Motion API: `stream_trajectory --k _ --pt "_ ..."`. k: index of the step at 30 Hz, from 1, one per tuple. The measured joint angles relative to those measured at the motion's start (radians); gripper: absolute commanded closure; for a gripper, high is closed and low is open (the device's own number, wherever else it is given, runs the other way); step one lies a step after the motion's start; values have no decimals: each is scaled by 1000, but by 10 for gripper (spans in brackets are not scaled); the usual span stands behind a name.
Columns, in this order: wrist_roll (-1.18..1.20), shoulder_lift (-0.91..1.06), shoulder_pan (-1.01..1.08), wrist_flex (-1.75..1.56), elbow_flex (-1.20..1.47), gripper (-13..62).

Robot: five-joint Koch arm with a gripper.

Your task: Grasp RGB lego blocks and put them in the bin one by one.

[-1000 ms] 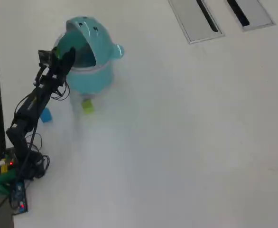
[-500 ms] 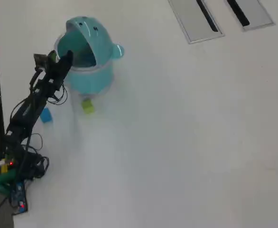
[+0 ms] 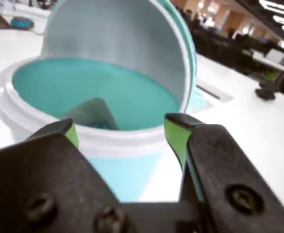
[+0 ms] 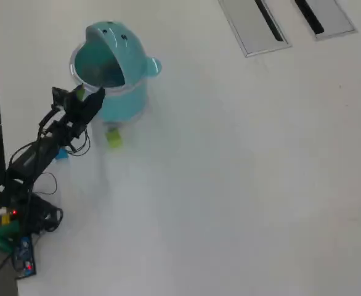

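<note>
The light-teal bin [image 4: 122,102] stands at the upper left in the overhead view, its domed lid swung open. In the wrist view its white rim [image 3: 16,114] and teal inside fill the frame. My gripper [image 4: 89,98] hangs just outside the bin's rim on the lower-left side. It is open, and nothing lies between the green-padded fingers [image 3: 177,133] of the gripper [image 3: 122,126]. A yellow-green block [image 4: 113,137] lies on the table just below the bin. A blue block [image 4: 61,154] shows partly beside my arm. The red block is out of view.
Two flat grey slotted panels [image 4: 254,28] [image 4: 325,15] lie at the table's top right. My arm's base with cables and a small board [image 4: 20,228] sits at the lower left, close to the table's left edge. White tabletop stretches right of the bin.
My gripper has drawn back from over the bin's opening to just outside its rim. The yellow-green and blue blocks have not moved.
</note>
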Motion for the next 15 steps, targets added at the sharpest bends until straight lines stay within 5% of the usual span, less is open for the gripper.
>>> stream_trajectory --k 15 --pt "2 72 64 0 196 171"
